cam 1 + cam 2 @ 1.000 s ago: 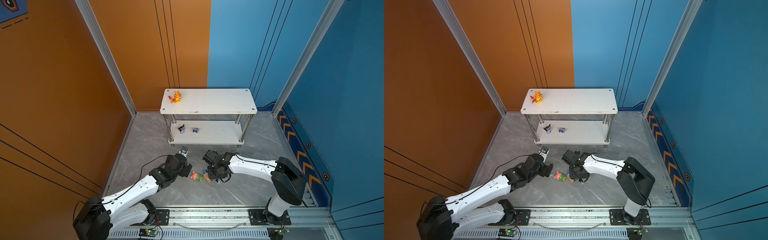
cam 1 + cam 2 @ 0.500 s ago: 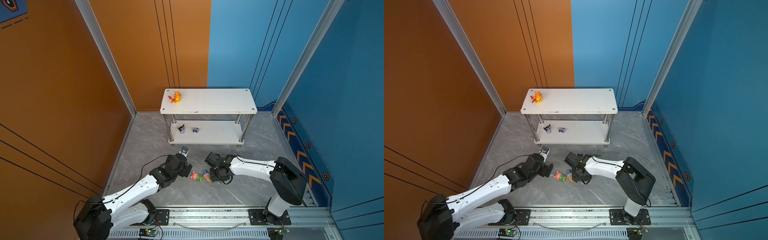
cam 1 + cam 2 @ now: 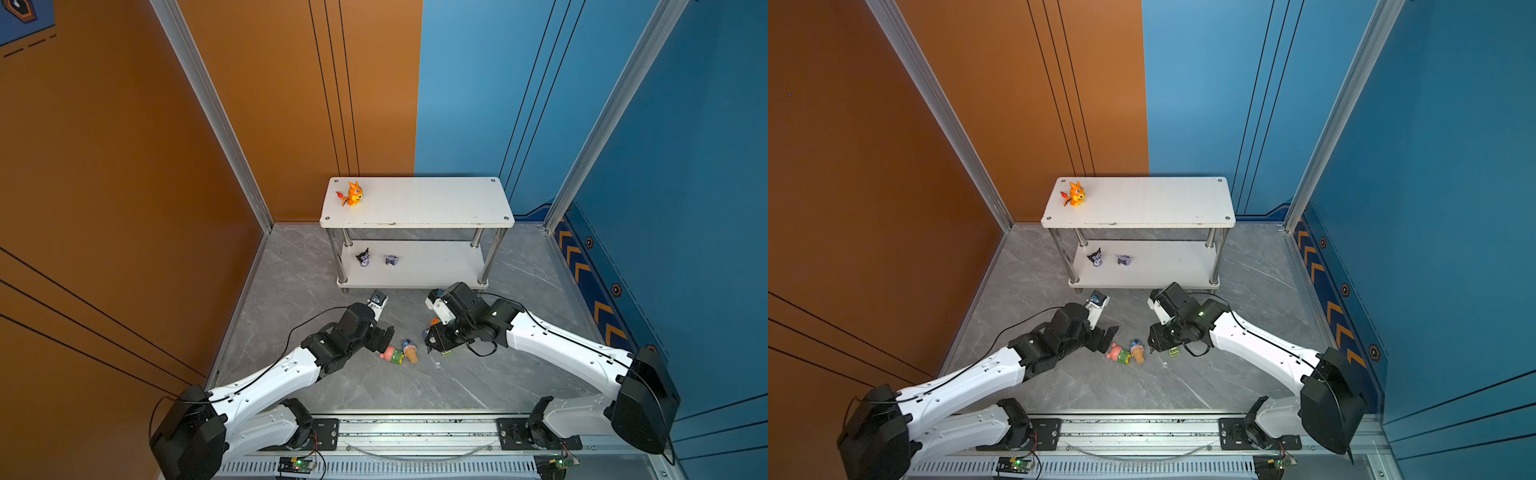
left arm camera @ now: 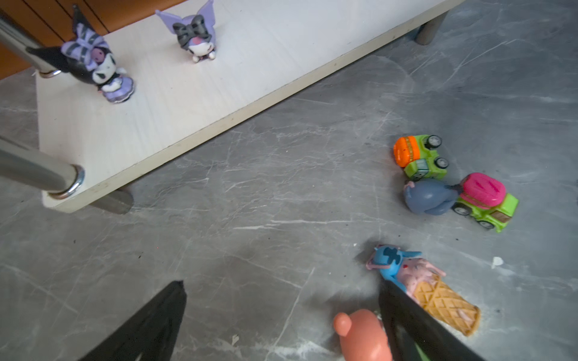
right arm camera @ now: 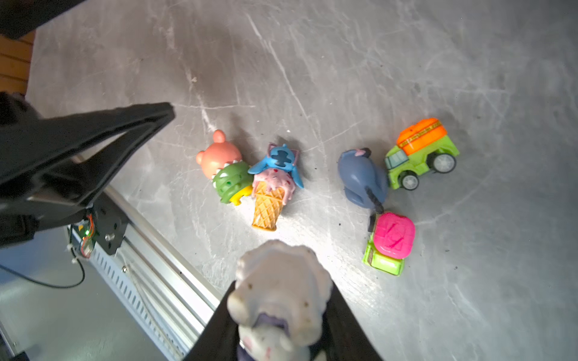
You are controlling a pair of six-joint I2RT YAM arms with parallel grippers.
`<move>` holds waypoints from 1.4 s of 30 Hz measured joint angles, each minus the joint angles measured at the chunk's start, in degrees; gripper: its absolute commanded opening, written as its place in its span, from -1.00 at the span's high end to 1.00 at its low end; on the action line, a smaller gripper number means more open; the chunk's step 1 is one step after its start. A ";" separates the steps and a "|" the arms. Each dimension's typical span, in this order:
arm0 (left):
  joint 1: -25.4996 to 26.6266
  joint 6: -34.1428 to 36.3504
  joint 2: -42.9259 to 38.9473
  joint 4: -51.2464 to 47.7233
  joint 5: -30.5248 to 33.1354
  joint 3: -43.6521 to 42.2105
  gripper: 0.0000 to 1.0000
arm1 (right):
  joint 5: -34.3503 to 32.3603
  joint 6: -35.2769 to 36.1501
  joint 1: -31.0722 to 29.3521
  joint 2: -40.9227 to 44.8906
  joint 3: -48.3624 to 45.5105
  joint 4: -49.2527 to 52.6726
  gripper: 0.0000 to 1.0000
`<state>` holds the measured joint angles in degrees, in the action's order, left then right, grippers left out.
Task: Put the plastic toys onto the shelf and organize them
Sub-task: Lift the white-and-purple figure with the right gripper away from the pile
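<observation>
Before the shelf [image 3: 415, 203], the left gripper [image 4: 281, 287] dips wide-open beside the pink bear [image 4: 359, 334], while the right gripper [image 5: 280, 315] pinches an imp [image 5: 278, 278].

Right claw [image 5: 280, 309] up close, both black fingers [image 5: 212, 331] pinched on a pale, frilly-skirted imp [image 5: 281, 272]. Out on the grey worktop [image 5: 469, 306], the pink bear [image 5: 219, 156] is down on its side, pressed against the toppled blue creature on its ice-cream cone [image 5: 272, 187]. Apart from them, the grey-blue donkey [image 5: 359, 178] lies close against the orange car [image 5: 419, 153], with the pink car [image 5: 392, 240] right beside it.
</observation>
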<state>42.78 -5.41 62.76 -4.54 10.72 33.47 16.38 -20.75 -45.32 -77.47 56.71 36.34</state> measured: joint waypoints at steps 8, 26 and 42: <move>0.04 0.59 2.05 1.14 -2.54 1.66 -0.96 | -10.36 3.85 7.50 -4.68 0.44 10.25 0.38; 0.48 1.51 5.18 2.67 -3.72 2.36 -0.96 | -10.03 -5.38 16.85 -7.78 -9.51 8.50 0.20; 0.57 1.95 6.36 2.80 -3.72 3.10 -0.96 | -11.98 -12.87 19.21 10.08 -14.21 7.82 -0.03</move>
<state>43.35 -3.46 69.12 -1.74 7.01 36.58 4.40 -33.63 -26.11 -67.40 42.50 44.16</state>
